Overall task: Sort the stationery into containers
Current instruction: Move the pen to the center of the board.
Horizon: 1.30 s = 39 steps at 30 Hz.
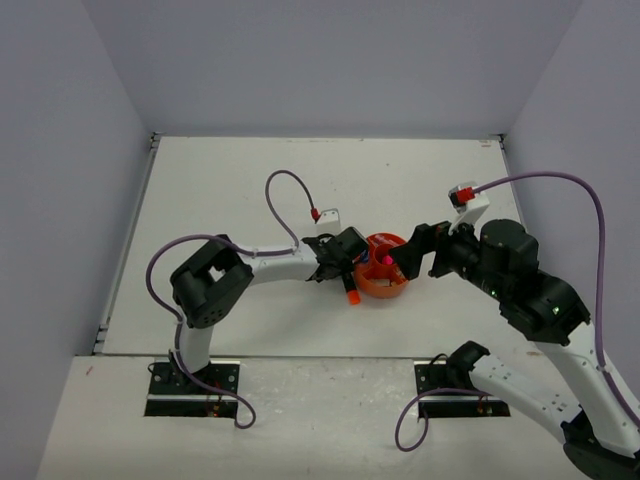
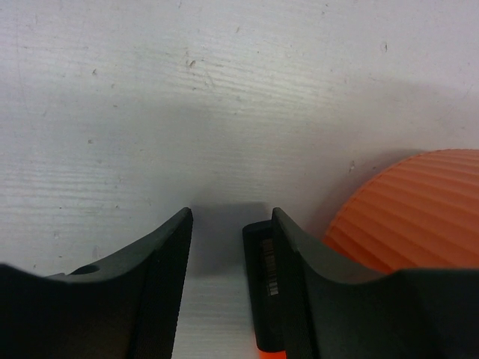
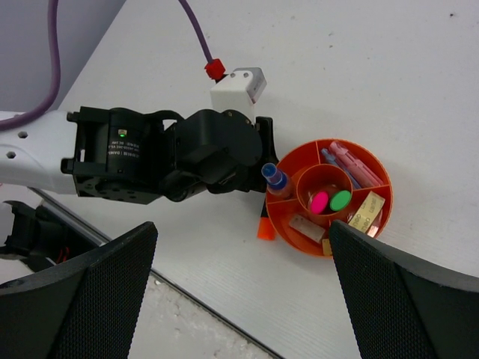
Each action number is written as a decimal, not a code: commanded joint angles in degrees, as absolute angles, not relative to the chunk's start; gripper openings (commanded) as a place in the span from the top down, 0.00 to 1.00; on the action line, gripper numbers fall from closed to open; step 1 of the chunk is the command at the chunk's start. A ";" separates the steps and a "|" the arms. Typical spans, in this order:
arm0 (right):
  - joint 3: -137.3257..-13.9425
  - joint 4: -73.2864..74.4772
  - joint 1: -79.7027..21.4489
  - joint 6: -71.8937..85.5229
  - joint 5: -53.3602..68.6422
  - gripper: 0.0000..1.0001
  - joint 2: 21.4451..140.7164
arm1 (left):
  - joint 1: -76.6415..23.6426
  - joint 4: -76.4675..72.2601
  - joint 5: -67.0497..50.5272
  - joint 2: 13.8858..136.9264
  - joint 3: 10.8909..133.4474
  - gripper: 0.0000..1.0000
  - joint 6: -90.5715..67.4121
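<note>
Straddling the orange-capped marker left of the organiser, left gripper part-spread (one side touching, no pinch yet); right gripper spread wide; next, likely: pinch, lift, drop inside.

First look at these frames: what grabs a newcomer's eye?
The orange organiser mid-table, with a pink cap and a green cap showing in its central cup. The left gripper is down at its left side, jaws parted around a black marker with an orange cap, which lies against one finger. The right gripper hangs wide open on the organiser's right.
</note>
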State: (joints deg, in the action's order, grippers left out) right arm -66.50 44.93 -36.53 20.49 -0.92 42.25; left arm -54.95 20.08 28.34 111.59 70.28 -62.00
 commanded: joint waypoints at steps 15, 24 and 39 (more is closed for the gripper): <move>-66.46 41.80 -36.47 20.16 1.47 0.01 41.69 | -59.59 29.78 34.62 105.40 62.13 0.52 -64.72; -66.80 42.40 -36.47 20.41 1.58 0.01 41.54 | -64.73 28.64 36.44 100.37 64.71 0.49 -66.13; -66.58 42.89 -36.47 20.18 2.01 0.01 41.22 | -65.04 13.65 29.94 102.28 60.35 0.49 -65.78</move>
